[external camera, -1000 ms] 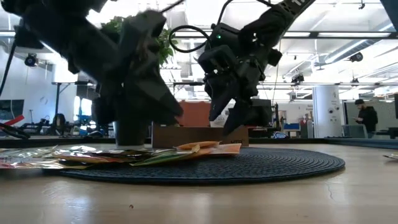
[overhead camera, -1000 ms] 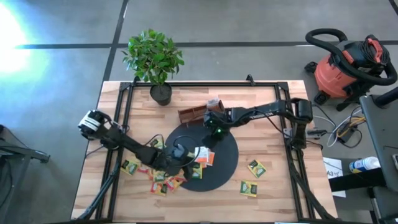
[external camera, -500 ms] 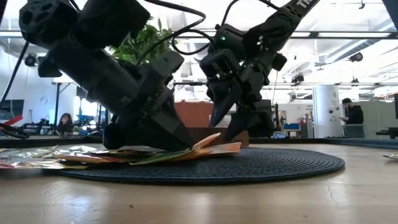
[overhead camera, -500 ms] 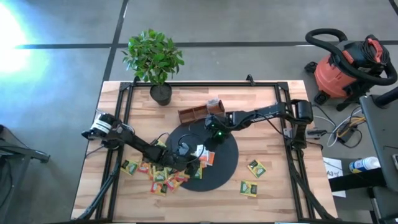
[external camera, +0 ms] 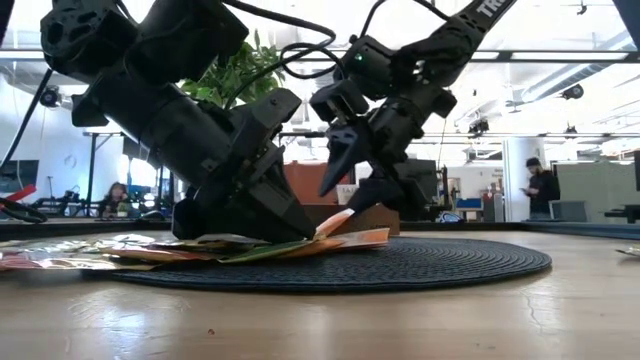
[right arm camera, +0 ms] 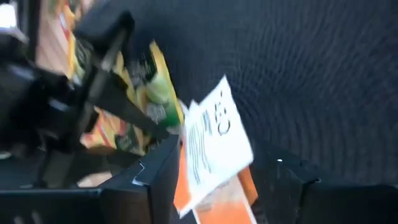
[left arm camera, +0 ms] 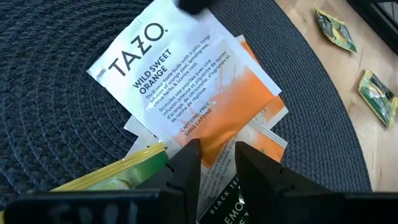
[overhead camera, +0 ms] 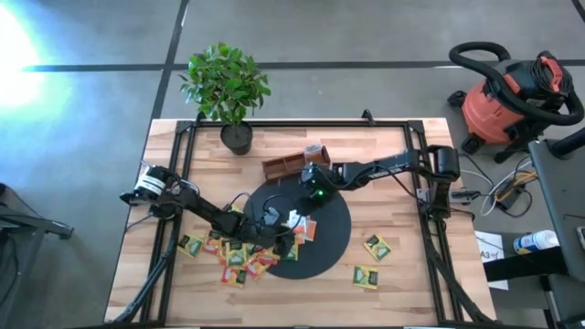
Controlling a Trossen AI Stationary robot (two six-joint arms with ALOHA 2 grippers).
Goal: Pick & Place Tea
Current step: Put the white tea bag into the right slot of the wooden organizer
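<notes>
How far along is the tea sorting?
Done: a pale sachet stands in the right end of the wooden compartment tray. In hand: left gripper is down on the sachet pile, fingers astride the edge of the white-and-orange Wild Sweet Orange sachet; a grip isn't clear. Right gripper hangs open above the black mat. Left: the pile at the mat's edge and two green sachets on bare wood.

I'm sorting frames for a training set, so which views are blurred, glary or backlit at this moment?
High view: sharp, with strong glare at its upper left floor corner. Low view: the left gripper and right gripper are dark silhouettes against bright windows. Left wrist view: crisp, the white-and-orange sachet print is legible. Right wrist view: smeared by motion, so the white sachet text is unreadable.
</notes>
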